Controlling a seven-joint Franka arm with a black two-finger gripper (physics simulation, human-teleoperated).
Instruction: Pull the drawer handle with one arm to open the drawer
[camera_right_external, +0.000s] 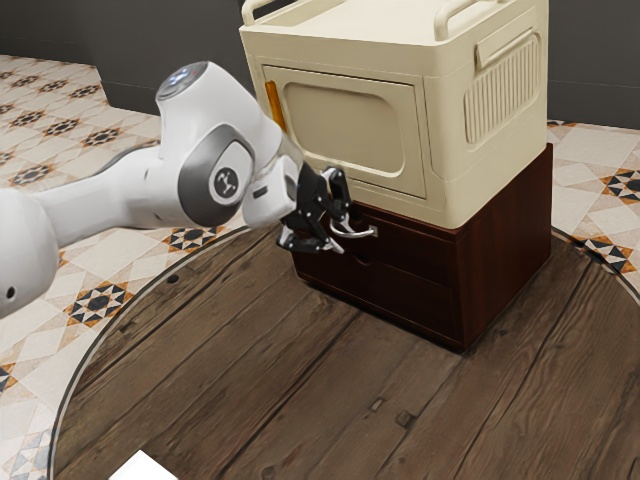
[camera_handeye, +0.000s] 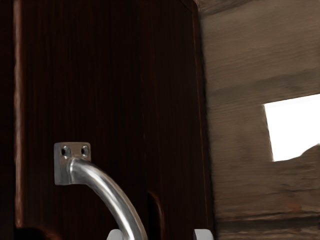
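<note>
My gripper (camera_right_external: 338, 218) is at the front of the dark red-brown drawer cabinet (camera_right_external: 505, 255), its two fingers spread apart around the curved metal handle (camera_right_external: 358, 233). In the wrist view the silver handle (camera_handeye: 107, 194) arches out from a screwed mounting plate on the dark drawer front (camera_handeye: 110, 90). There the tips of my gripper (camera_handeye: 159, 234) stand wide, with the handle's bar beside one of them and a gap to the other. The handle's far end is hidden. No gap around the upper drawer front can be made out in the exterior view.
A cream cabinet (camera_right_external: 450, 130) with a panel door and top rails stands on the drawer cabinet. Around its base lies a round wooden floor area (camera_right_external: 330, 400), with patterned tiles (camera_right_external: 100, 300) beyond. A white flat shape (camera_right_external: 143, 468) lies at the exterior view's lower left.
</note>
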